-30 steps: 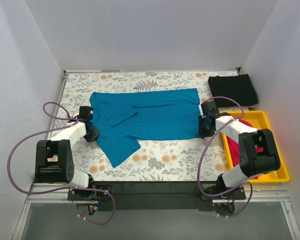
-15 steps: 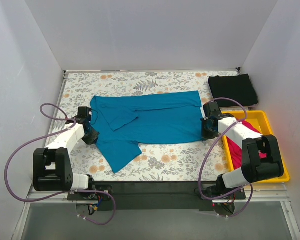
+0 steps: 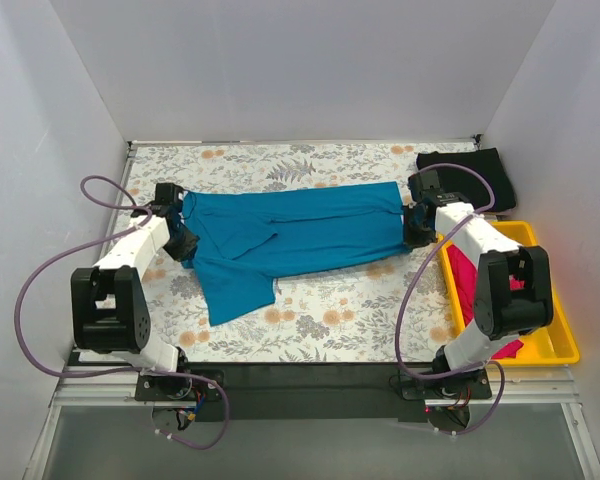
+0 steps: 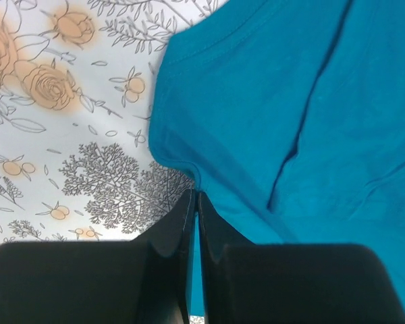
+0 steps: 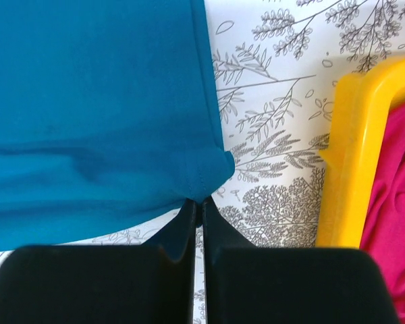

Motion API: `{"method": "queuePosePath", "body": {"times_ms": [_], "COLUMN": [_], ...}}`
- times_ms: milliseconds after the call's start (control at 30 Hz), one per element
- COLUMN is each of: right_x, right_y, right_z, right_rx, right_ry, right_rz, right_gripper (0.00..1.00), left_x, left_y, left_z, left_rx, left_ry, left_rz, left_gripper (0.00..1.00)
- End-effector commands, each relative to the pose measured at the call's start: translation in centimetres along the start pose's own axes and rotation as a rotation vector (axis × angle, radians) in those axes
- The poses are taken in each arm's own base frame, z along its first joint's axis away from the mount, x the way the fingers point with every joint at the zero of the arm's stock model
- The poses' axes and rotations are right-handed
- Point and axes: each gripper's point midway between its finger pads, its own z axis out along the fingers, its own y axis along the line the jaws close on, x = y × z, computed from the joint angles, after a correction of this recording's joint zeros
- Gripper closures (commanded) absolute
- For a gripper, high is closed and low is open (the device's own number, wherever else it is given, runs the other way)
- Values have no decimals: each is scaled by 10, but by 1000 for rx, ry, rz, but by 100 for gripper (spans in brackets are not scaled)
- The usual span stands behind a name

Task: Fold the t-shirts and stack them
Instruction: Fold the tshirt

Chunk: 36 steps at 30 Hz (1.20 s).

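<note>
As L tool (image 4: 196, 199), R tool (image 5: 199, 204) pinch it, teal shirt (image 3: 300, 230) spans left-right.

Two robot arms. The left arm (image 3: 135, 255) and right arm (image 3: 470, 235) have white shells on their links and blocky black joint housings. A purple cable (image 3: 19, 318) trails in loose loops along each. The left gripper (image 4: 196, 197) and right gripper (image 5: 199, 202) have smooth matte black fingers (image 4: 155, 270) tapering to thin tips.

Centre: spread shirt (image 3: 290, 232); far right: folded shirt (image 3: 480, 177); nearer: tray (image 3: 558, 335) holding third shirt (image 3: 462, 285).
</note>
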Motion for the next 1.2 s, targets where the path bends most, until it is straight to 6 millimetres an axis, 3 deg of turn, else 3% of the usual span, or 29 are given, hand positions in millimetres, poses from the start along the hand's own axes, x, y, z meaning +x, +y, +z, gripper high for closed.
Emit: {"method": "queuePosePath", "body": {"times_ms": [0,67,267,700,1033,1167], "right_x": [-14,-22,-47,-93,-87,-85], "right_y": [-7,-8,-6,3,-6,-7], "right_z": [1,3,7,24,57,64], "right_rx": [7,8,-8,-15,14,13], "right_ry": [13,7,-8,-49,8,17], "right_rz": [13,20,27,22,29,35], "right_gripper": [99,99,99,99,99,99], "left_x": [-16,-31,-57,-85,-77,-79], "left_y": [-14,-11,-28,-60,-54,-56], "left_z": [-5,-2,-3,20,48,47], "left_rx": [18,8,33,70,21,31], "left_ry": [-11,-21,-42,-61,-45,-54], "left_rz": [8,-28,-51,-59,-82,-105], "left_gripper": [100,100,100,100,100,100]}}
